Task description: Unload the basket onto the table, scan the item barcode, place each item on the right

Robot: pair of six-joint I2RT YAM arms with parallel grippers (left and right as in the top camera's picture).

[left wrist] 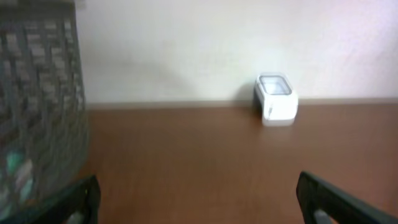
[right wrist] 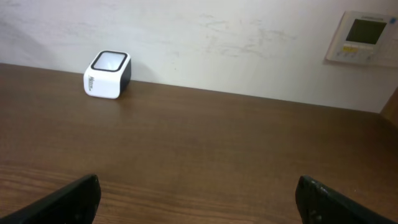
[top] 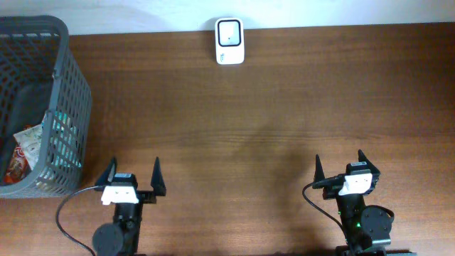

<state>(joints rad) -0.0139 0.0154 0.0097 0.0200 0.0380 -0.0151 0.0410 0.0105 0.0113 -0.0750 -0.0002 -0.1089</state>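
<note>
Overhead: left hand and right hand both open, empty; scanner at the counter's far edge, basket far left.

Overhead's left edge cuts off the basket; the packets inside are half hidden behind mesh and I can't read their labels. My left wrist view is soft all over. The scanner print is too small. The right edge clips the wall panel.

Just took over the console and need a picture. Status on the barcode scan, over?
Left gripper open, empty; right gripper open, empty. Scanner at far edge, untouched. Packets in basket, far left, none picked. Nothing seen blocking.
</note>
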